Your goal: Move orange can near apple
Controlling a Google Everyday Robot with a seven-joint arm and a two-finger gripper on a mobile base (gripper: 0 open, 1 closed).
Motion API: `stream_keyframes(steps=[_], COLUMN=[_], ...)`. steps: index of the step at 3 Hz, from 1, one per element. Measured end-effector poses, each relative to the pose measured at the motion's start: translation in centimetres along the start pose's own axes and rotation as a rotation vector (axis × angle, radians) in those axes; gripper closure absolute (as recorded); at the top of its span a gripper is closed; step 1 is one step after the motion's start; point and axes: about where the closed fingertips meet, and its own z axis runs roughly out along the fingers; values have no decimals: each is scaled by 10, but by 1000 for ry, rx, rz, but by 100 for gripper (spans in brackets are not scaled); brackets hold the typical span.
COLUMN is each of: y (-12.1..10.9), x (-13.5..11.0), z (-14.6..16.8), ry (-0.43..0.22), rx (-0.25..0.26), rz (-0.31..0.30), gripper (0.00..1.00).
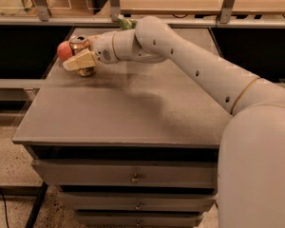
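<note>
Quick one from the remote seat: the small golden-orange metal drink can [79,44] stands upright near the far left corner of the grey counter [133,113], silver top up, long axis vertical. The end effector [75,61] is right on it. One beige finger [80,61] lies across the can's front at mid height and the other is hidden behind it, but the gripper is open, so I read it as just parked around the can, not clamped on it.

What matters for the next move is that the round reddish-orange apple [62,51] sits just to the can's left, towards the counter's left edge. It's so close that I can't tell whether they touch. The can looks down at counter level, though the finger hides part of its base.

The white arm [190,56] reaches in low from the right, stretched almost flat across the far half of the counter, wrist pointing left. A wrinkly green snack bag [126,23] peeks out behind the wrist at the far edge. My guess is that little travel is left, so it mostly comes down to backing away cleanly without bumping the apple
</note>
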Motion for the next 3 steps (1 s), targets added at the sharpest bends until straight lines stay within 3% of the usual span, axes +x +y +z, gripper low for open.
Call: stream_keyframes(steps=[2, 3], y=[-9, -6], x=[-16, -27], z=[-11, -28], ry=[6, 62], rx=[-48, -64], rz=[11, -11], gripper=[0, 0])
